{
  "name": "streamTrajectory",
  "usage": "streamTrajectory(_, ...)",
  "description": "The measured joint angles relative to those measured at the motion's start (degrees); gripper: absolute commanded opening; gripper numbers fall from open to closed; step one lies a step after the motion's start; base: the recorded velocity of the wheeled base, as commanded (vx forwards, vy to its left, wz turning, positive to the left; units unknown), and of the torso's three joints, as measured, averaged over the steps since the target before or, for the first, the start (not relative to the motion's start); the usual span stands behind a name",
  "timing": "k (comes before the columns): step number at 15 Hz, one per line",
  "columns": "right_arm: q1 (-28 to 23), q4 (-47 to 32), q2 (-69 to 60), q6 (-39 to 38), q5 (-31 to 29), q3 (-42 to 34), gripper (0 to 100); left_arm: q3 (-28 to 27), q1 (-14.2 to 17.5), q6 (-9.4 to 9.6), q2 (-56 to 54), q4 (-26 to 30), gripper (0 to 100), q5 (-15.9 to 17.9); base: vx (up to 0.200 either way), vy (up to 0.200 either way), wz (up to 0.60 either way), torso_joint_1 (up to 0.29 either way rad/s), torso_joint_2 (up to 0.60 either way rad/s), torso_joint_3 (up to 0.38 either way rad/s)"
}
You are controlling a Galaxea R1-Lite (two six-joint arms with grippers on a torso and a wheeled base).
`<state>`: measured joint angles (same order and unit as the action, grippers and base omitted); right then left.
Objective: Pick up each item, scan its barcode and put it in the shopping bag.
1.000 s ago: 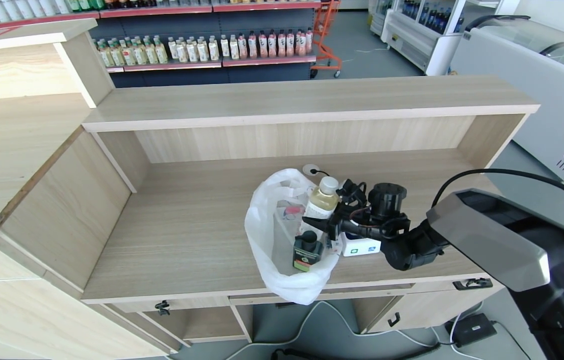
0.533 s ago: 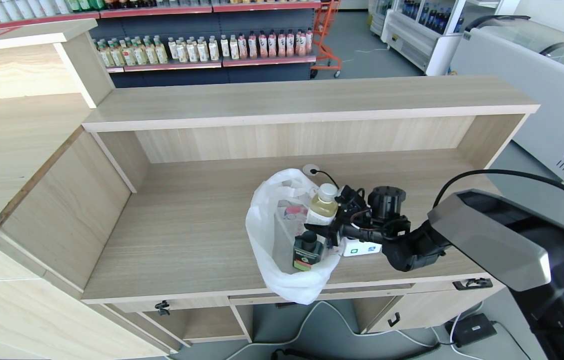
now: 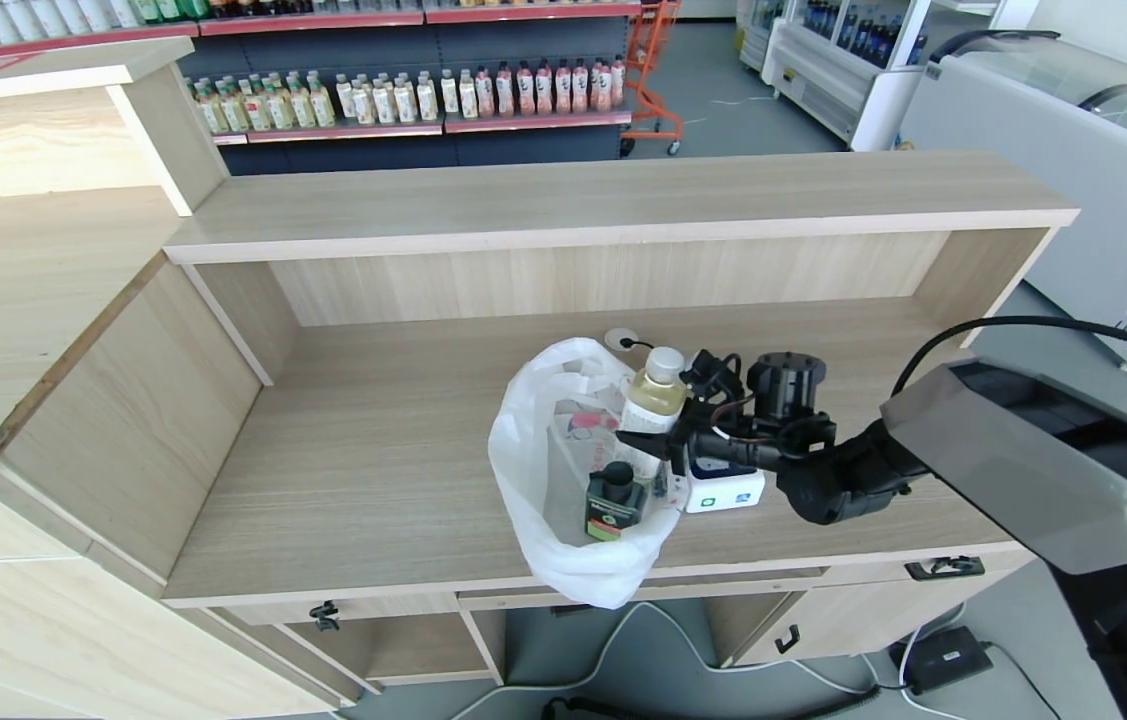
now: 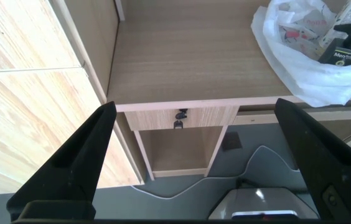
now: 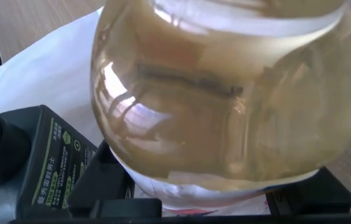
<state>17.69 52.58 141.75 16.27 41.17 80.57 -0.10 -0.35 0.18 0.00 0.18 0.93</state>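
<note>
On the wooden counter (image 3: 373,450) before drink shelves (image 3: 403,95) and freezers (image 3: 1073,150), the bag (image 3: 523,470) sits at the front edge — the right gripper (image 3: 661,450) clamps the bottle (image 3: 653,398) over its rim, slightly higher than before — the left gripper (image 4: 194,109) gapes wide.

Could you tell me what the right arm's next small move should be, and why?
Probably ease the bottle left and down into the shopping bag: the right end effector holds it at the bag's rim, beside the dark bottle already inside.

right gripper (image 3: 648,455), held out forward, clamps the bottle (image 3: 655,398); left gripper (image 4: 191,155) is held out forward too, fingers spread.
</note>
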Motion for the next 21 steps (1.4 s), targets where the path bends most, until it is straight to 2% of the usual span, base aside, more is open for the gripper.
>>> streamTrajectory(3,-0.5,-0.6,-4.6,-1.7,0.3,-3.7,0,0.0,0.0,0.0,0.0,0.0,100,0.0,0.0,0.0,0.0,0.0,0.0,0.0)
streamTrajectory(7,-0.8,0.0,-5.6,3.7,0.4,-5.4,0,0.0,0.0,0.0,0.0,0.0,100,0.0,0.0,0.0,0.0,0.0,0.0,0.0)
streamTrajectory(10,-0.7,0.0,-4.1,5.6,0.3,-3.8,0,0.0,0.0,0.0,0.0,0.0,100,0.0,0.0,0.0,0.0,0.0,0.0,0.0)
streamTrajectory(21,0.8,0.0,1.1,5.2,0.4,1.2,0,0.0,0.0,0.0,0.0,0.0,100,0.0,0.0,0.0,0.0,0.0,0.0,0.0)
